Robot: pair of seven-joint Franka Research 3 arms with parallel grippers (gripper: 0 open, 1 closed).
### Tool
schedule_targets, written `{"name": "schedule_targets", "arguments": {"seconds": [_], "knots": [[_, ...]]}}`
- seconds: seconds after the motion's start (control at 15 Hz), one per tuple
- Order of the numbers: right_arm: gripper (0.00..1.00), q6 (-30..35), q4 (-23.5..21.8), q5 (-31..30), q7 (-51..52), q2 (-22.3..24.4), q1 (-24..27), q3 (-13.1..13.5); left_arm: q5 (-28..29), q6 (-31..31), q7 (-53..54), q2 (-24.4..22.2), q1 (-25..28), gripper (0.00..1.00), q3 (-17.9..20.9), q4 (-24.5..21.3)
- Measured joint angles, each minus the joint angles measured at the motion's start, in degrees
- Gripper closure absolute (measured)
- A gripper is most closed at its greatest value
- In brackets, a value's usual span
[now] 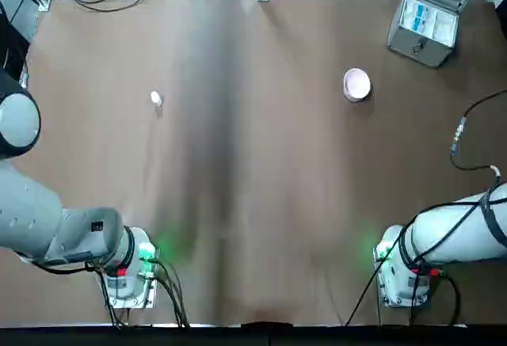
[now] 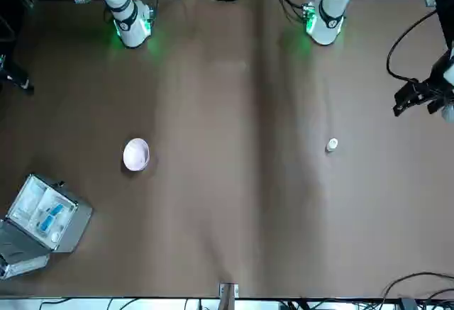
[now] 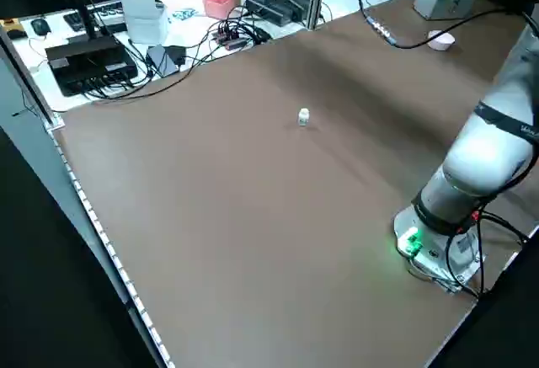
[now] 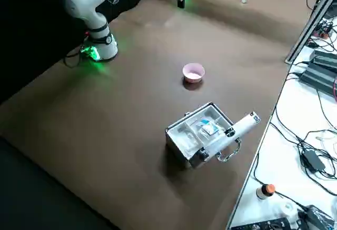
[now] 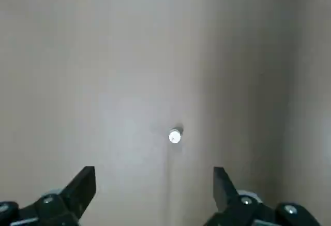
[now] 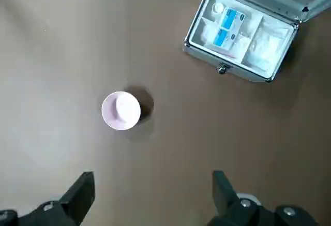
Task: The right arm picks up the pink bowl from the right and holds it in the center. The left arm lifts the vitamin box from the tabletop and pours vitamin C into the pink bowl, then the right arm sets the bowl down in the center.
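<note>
The pink bowl [image 1: 357, 85] [image 6: 121, 110] sits upright on the right half of the brown table, whitish inside. The vitamin box [image 1: 156, 98] [image 5: 175, 136], a tiny white container, stands alone on the left half. My right gripper [image 6: 152, 190] hangs high over the table, open and holding nothing, with the bowl well beyond its fingertips. My left gripper [image 5: 153, 184] is also raised and open, and the vitamin box lies on the table far below, a little past its fingertips. In the front view the bowl [image 2: 135, 155] and the box [image 2: 332, 144] are far apart.
An open grey case [image 1: 428, 17] [image 6: 243, 29] with blue-white contents stands at the far right corner, beyond the bowl. A black cable [image 1: 459, 136] trails over the table's right edge. The arm bases [image 1: 127, 271] [image 1: 404, 271] sit at the near edge. Cables and electronics lie past the far edge.
</note>
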State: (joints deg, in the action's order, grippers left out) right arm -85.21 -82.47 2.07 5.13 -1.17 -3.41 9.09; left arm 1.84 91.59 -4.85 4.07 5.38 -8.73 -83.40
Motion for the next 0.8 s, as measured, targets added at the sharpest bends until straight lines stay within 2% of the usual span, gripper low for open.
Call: {"name": "schedule_targets", "arguments": {"seconds": [0.53,0.8], "knots": [[0.0,0.03,-0.07,0.0,0.0,0.0,-0.02,-0.1,0.0,-0.64,0.06,0.09,-0.03,0.0,-0.44,0.01],[0.0,0.03,-0.46,0.0,0.0,0.0,-0.04,-0.16,0.0,-0.76,0.58,2.07,0.16,0.0,-0.12,-0.27]]}}
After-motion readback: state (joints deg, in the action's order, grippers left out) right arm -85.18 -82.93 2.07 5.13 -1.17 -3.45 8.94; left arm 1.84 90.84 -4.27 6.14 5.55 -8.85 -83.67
